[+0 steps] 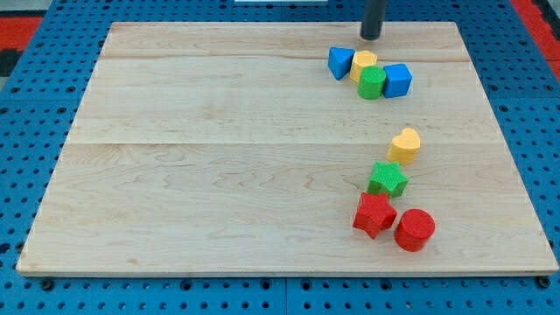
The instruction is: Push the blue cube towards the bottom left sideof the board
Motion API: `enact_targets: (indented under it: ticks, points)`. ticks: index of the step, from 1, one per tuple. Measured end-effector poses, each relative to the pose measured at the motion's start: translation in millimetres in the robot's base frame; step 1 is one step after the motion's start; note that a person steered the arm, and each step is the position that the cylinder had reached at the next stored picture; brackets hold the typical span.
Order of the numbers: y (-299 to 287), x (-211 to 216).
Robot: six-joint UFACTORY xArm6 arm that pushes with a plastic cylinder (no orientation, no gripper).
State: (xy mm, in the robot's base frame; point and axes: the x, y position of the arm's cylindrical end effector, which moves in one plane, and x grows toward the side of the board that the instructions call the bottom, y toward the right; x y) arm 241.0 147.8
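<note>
**Tip above the cluster, blue cube down to the view's right**

Blue cube (397, 80) sitting near the board's (219, 166) top right, at the right end of a tight cluster. Touching a green cylinder (372, 84) on its left; beyond that, a yellow block (363, 62), half hidden, shape unclear, and a blue triangular block (339, 62). My tip (371, 37) just above the cluster, apart from every block, pressing on nothing; rod cut off by the view's top edge.

Lower right: yellow heart (405, 145), green star (387, 179), red star (374, 213), red cylinder (414, 230).
</note>
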Motion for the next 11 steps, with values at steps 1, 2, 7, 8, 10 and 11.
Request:
enact_targets:
  ticks: [1,2,7,8,10,11]
  points:
    - [46.3,53.2]
    - [23.3,107.0]
    - [-312.0,169.2]
    - [-344.0,163.9]
    - [-353.1,185.5]
    - [-391.9,174.1]
